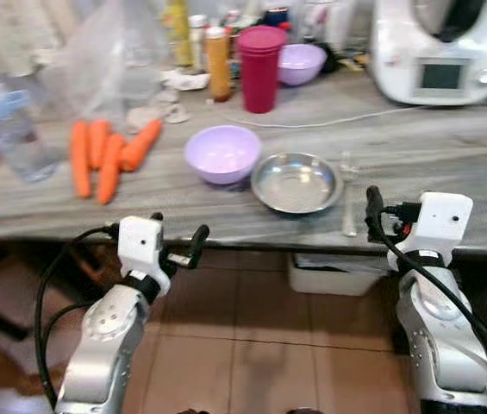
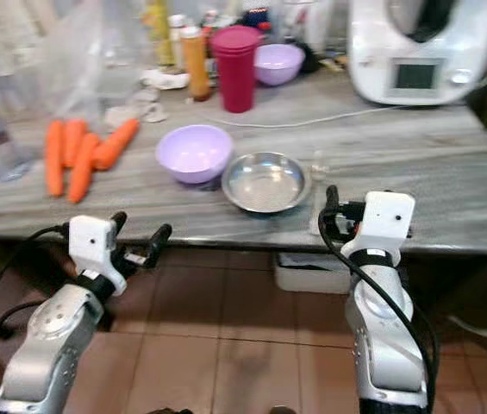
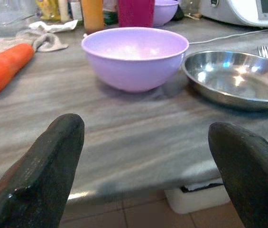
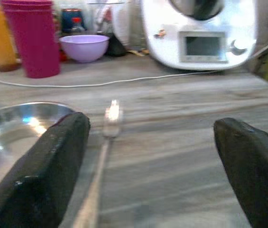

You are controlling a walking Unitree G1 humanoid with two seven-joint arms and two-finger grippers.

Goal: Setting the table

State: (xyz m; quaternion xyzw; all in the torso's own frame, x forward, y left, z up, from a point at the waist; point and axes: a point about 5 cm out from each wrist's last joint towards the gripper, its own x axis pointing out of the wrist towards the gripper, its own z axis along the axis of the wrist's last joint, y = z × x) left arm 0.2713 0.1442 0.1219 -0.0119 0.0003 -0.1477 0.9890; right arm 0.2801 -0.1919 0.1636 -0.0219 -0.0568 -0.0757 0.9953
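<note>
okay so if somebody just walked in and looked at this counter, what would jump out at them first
Probably the orange carrots lying in a bunch toward the counter's left, and the tall magenta cup standing at the back. In the middle, a lilac bowl sits beside a shiny steel plate, with a fork just right of it. Both open grippers, left and right, hover at the front edge.

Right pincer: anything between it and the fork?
Nothing. In the right wrist view the fork lies on bare grey countertop, just ahead of the open right pincer, beside the steel plate.
</note>
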